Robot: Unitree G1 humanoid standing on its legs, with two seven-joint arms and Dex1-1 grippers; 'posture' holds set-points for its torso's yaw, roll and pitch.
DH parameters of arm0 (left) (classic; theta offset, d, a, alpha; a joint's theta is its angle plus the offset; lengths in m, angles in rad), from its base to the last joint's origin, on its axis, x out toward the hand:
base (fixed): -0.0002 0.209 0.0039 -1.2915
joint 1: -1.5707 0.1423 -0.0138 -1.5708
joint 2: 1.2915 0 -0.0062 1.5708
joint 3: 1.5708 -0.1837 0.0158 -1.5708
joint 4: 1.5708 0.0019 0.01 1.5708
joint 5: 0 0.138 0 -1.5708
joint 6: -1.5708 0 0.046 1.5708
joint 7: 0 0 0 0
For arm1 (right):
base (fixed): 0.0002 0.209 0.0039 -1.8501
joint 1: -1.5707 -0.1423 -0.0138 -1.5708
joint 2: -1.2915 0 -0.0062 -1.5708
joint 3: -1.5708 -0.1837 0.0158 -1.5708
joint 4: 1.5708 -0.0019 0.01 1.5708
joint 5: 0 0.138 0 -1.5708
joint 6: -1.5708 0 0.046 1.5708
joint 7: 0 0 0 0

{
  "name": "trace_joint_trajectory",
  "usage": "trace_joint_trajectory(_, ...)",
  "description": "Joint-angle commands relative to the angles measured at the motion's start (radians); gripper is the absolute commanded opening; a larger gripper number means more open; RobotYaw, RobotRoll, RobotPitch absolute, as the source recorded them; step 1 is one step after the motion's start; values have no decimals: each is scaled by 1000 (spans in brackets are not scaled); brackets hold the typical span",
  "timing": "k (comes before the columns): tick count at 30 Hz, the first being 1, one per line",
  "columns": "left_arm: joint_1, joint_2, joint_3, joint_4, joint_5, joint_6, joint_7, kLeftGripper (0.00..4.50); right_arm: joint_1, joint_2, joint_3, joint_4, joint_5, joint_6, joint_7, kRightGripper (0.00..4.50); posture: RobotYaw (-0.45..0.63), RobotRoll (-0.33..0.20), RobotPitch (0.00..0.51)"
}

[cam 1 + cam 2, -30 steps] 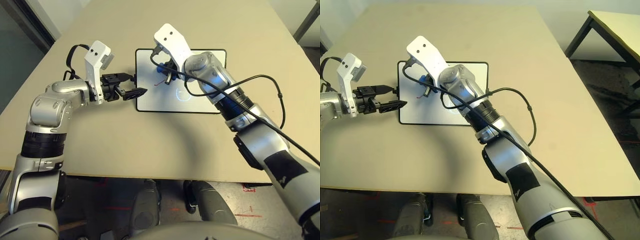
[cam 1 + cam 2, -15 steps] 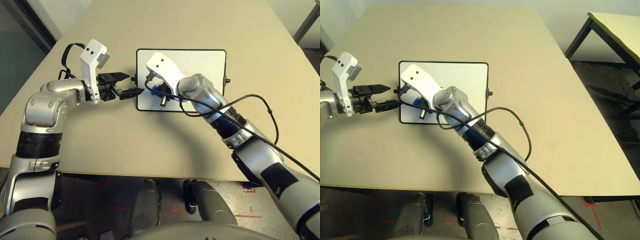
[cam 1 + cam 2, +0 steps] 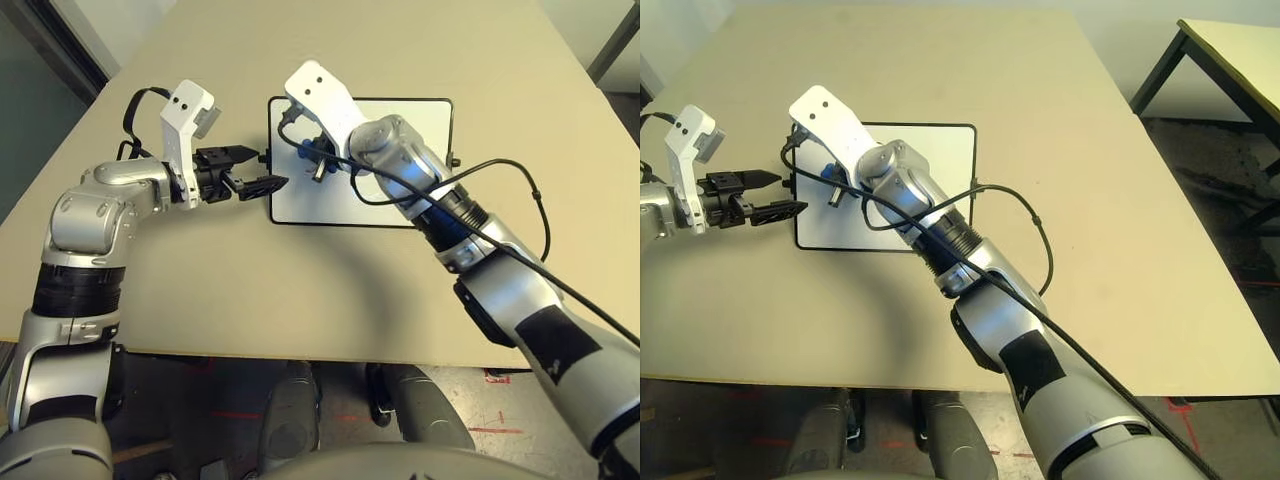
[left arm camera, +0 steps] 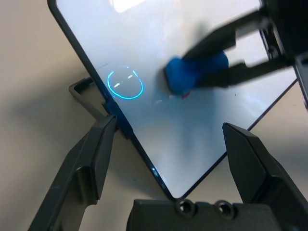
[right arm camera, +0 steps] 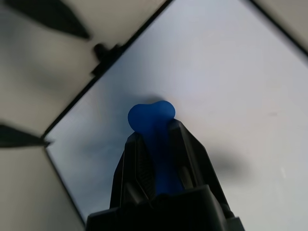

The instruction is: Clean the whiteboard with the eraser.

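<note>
Left gripper (image 3: 262,170) sits open at the board's (image 3: 400,205) left edge, not really pinning it. Right gripper (image 5: 161,144) is clamped on the eraser (image 5: 151,115), pressed near that edge. A hard wipe could probably shove the board across the table (image 3: 250,300), or run the eraser into those open fingers.

A wide beige desk (image 3: 1140,250) fills the scene. A second table (image 3: 1230,60) with dark legs stands off to its right, over grey floor (image 3: 1230,200).
</note>
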Motion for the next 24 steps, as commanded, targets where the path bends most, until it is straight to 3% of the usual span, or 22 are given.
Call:
trace_joint_trajectory(1, 19, 0, 3, -5, -7, 7, -4, 4500, 56, -1, 49, 20, -12, 13, 16, 617, 52, 0, 165)
trace_joint_trajectory(6, 20, 0, 2, -4, -8, 7, -5, 4500, 53, 1, 49, 81, -18, -20, 6, 617, 50, 0, 169)
trace_joint_trajectory(24, 25, -9, 1, 6, -5, -2, -5, 4500, -124, -17, -22, 305, -15, -105, -14, 616, 42, 0, 167)
